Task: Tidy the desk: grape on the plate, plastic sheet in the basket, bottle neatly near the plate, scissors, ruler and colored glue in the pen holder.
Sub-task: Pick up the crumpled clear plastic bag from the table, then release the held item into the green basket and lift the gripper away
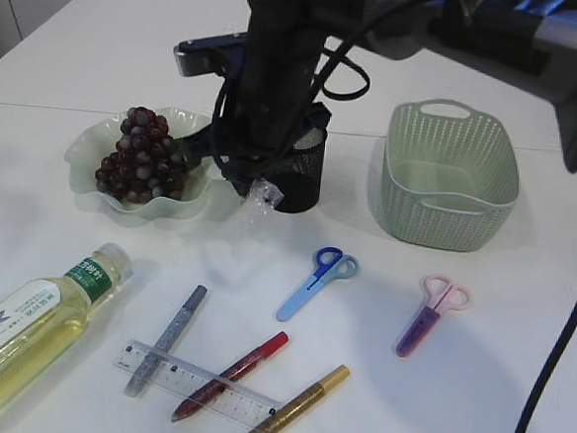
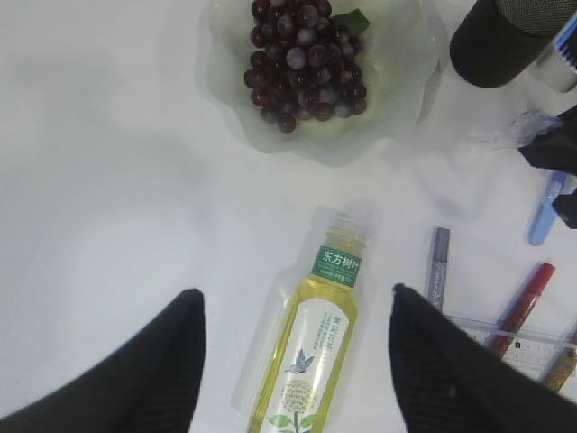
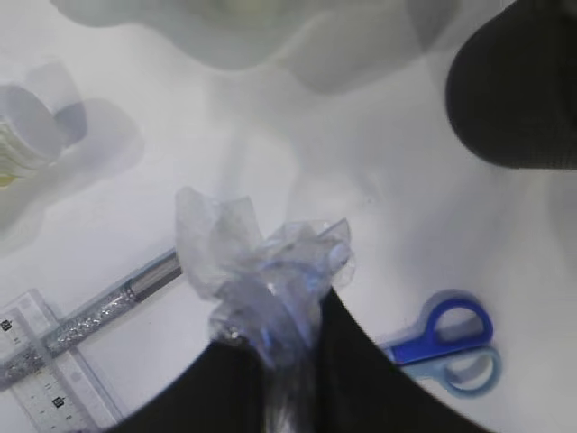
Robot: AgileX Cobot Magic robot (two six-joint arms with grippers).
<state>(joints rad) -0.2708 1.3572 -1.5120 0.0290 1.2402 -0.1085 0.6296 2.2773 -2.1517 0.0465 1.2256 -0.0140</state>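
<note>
The right arm (image 1: 279,67) fills the upper middle of the exterior view, dropping steeply from the top edge, with its right gripper (image 3: 270,338) pinched narrow on the crumpled plastic sheet (image 3: 261,262), held above the white table (image 1: 475,388) just left of the black pen holder (image 1: 306,173). The left gripper (image 2: 293,361) hangs over the lower left of the scene, its jaws spread wide and holding nothing, one to each side of the bottle (image 2: 315,343) lying below.

The table runs to a pale wall at the top of the exterior view. At centre right stands the green basket (image 1: 450,178). At left centre, the scalloped plate (image 1: 90,158) holds the grape (image 1: 142,157) bunch. Along the bottom lie the clear ruler (image 1: 198,384) over three glue pens: silver (image 1: 166,339), red (image 1: 233,373), gold (image 1: 290,408). Blue scissors (image 1: 316,281) lie mid-frame, pink scissors (image 1: 430,314) to their right, well apart.
</note>
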